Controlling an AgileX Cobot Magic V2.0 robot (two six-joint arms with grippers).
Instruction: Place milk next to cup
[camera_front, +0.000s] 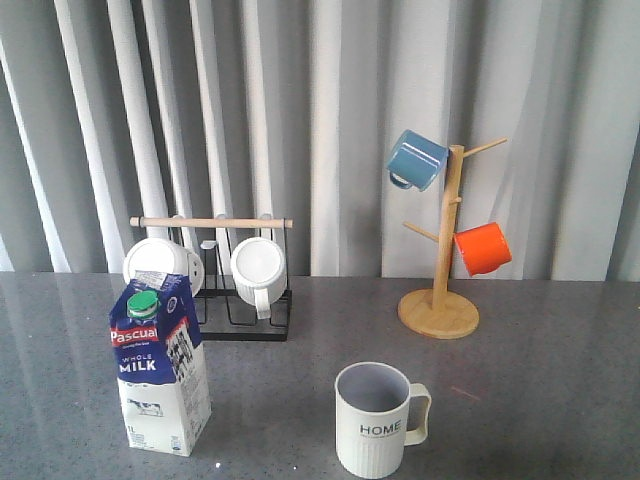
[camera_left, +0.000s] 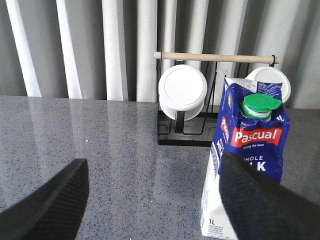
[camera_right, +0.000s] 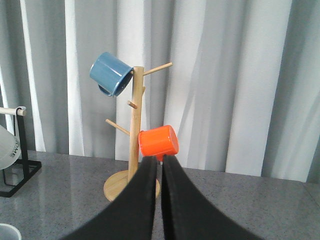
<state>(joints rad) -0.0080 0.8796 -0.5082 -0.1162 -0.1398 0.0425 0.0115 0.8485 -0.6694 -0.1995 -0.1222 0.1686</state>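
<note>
While the Pascual milk carton (camera_front: 158, 365) stands untouched on the worktop (camera_front: 540, 400), well apart from the HOME cup (camera_front: 373, 420) | step: approach | left gripper (camera_left: 150, 200) spread wide, one finger before the carton | right gripper (camera_right: 159, 200) pressed together, idle | next: centre, clamp, carry cupward.

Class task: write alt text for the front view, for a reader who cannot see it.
A milk carton stands front left on a grey table, apart from a cream HOME mug at front centre. Behind them are a black rack with white mugs and a wooden mug tree holding blue and orange mugs.
</note>
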